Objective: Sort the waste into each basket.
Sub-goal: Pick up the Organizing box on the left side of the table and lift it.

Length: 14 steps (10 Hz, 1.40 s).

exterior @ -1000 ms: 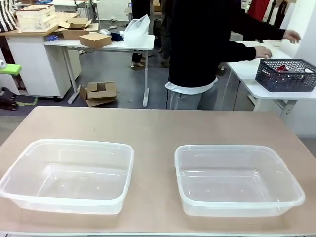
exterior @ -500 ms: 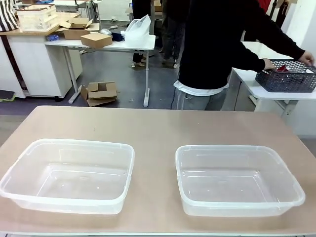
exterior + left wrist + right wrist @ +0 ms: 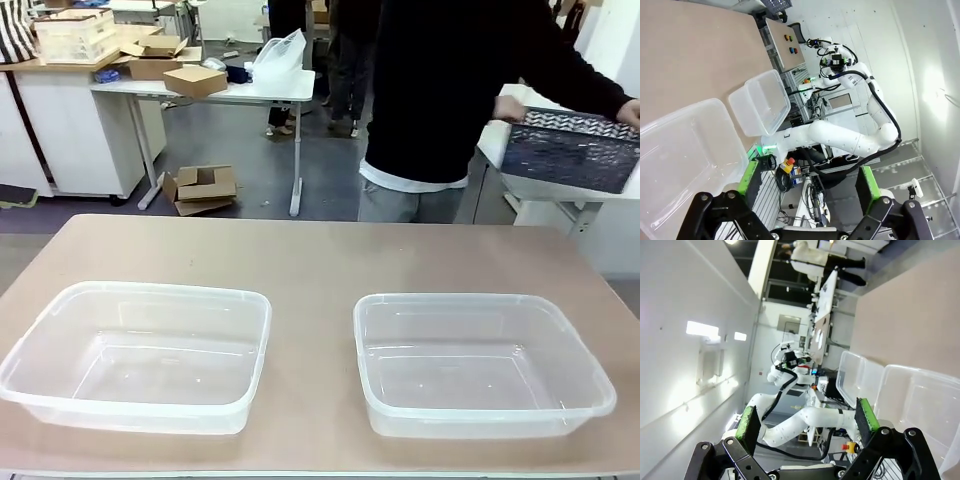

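Gaping wide, the left pincer (image 3: 808, 174) and right pincer (image 3: 807, 416) hold nothing. Two clear tubs sit on the counter (image 3: 310, 255): left tub (image 3: 150, 365) at 7 o'clock, right tub (image 3: 450, 372) at 5. Beyond, at 1 o'clock, a person (image 3: 450, 90) holds one dark lattice basket (image 3: 570, 152), tilted, in two hands (image 3: 510, 106).

Two tubs (image 3: 140, 355) (image 3: 480, 365) side by side on table (image 3: 310, 260)

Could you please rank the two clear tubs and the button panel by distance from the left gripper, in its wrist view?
1. Near clear tub, lower left, just ahead of the left gripper.
2. Far clear tub, mid-frame.
3. Button panel, top, beyond both tubs.
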Available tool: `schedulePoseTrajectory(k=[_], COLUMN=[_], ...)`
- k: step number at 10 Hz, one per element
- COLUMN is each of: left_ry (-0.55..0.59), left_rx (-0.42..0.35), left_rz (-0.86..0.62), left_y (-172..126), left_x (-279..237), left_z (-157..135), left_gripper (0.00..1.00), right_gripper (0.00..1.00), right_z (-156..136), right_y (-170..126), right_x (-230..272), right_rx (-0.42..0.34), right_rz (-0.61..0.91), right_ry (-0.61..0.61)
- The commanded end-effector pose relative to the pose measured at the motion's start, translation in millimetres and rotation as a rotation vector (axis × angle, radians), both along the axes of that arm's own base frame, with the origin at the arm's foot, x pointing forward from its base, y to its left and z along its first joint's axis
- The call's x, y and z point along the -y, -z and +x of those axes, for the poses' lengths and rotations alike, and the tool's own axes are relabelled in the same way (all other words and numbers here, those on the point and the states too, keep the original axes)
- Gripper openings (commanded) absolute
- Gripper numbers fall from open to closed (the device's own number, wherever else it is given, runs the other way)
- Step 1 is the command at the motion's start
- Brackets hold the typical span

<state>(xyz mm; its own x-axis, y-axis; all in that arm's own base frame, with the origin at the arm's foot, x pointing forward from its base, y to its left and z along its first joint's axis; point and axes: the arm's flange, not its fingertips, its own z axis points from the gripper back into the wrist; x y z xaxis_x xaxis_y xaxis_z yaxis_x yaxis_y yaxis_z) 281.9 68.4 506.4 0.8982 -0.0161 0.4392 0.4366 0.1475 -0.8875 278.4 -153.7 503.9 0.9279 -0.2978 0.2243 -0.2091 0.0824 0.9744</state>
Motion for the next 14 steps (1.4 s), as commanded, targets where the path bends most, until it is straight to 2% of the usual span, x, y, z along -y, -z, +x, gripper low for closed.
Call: schedulePoseTrajectory(k=[1, 11, 12, 13, 14], left_ry=[0.009, 0.009, 0.000, 0.047, 0.047], left_rx=[0.031, 0.031, 0.001, -0.018, -0.019], left_rz=[-0.026, -0.026, -0.002, 0.048, 0.162], left_y=[-1.2, -1.2, -0.7, -0.6, -5.4], left_x=[-0.4, -0.4, -0.5, 2.4, 1.9], left_z=[0.7, 0.7, -1.1, -5.4, -9.5], left_gripper=[1.00, 1.00, 1.00, 1.00, 1.00], right_gripper=[1.00, 1.00, 1.00, 1.00, 1.00], right_z=[0.6, 0.6, 0.6, 0.0, 1.9], right_y=[-2.1, -2.1, -2.1, -0.1, -9.9], right_x=[1.6, 1.6, 1.6, -0.5, -13.5], right_rx=[0.019, 0.019, 0.019, -0.001, -0.030], right_rz=[-0.012, -0.012, -0.012, -0.002, -0.052], right_ry=[-0.012, -0.012, -0.012, -0.002, 0.022])
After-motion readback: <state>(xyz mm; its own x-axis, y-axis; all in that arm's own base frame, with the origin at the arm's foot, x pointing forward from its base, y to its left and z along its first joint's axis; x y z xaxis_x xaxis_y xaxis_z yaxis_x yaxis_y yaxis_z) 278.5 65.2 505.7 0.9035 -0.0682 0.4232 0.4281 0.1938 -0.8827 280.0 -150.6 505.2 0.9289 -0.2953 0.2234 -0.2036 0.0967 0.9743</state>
